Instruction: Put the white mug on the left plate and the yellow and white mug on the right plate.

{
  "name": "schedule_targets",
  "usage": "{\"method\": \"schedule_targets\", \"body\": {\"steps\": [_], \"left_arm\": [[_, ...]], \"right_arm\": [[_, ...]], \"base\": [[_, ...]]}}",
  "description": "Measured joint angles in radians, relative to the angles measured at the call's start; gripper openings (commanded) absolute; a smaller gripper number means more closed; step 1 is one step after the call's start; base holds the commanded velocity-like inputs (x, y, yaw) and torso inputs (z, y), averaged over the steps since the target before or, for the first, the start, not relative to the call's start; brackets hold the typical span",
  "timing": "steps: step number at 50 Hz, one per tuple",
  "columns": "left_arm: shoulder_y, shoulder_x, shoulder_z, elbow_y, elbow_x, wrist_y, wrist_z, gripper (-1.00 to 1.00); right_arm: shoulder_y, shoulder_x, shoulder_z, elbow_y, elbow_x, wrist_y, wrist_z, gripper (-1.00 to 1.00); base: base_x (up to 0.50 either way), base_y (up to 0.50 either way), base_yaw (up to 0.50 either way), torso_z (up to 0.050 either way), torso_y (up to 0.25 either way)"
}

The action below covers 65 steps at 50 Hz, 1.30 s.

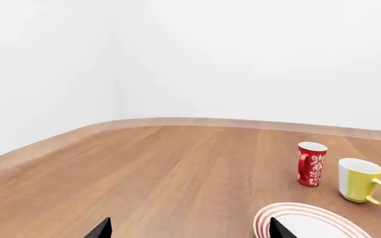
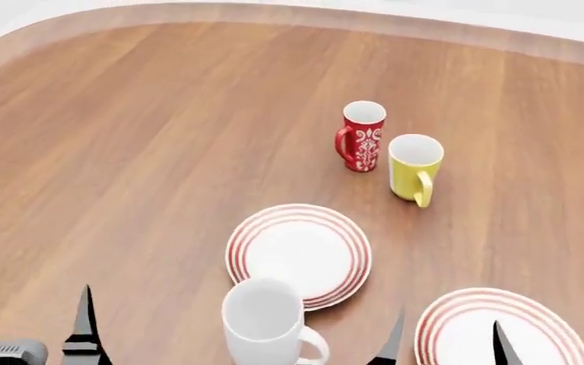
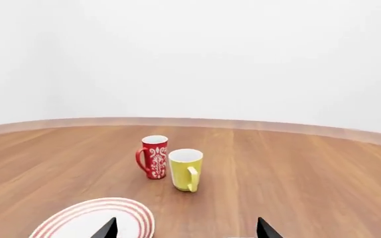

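Observation:
The white mug stands upright on the table at the near edge of the left plate, handle toward the right. The right plate lies near the bottom right corner. Farther back, the yellow and white mug stands beside a red mug. My left gripper is open and empty, far left of the white mug. My right gripper is open and empty over the right plate's left part. The left plate's rim shows in both wrist views.
A red mug with white pattern stands just left of the yellow mug, almost touching it. The wooden table has a raised curved rim along its far and left sides. White walls lie beyond.

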Motion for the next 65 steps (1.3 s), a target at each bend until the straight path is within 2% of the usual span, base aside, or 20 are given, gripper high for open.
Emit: {"method": "schedule_targets", "body": {"steps": [19,65], "left_arm": [[-0.007,-0.019,-0.020,0.015,-0.033,0.009,-0.011,1.00],[-0.009,-0.047,-0.023,0.017,-0.080,0.030,-0.039,1.00]], "right_arm": [[-0.006,0.011,-0.003,-0.013,0.005,-0.007,0.025,1.00],[-0.014,0.055,-0.039,-0.044,0.000,0.019,0.055,1.00]], "base": [[0.48,0.14,0.00,0.000,0.000],[0.00,0.00,0.00,0.000,0.000]]}}
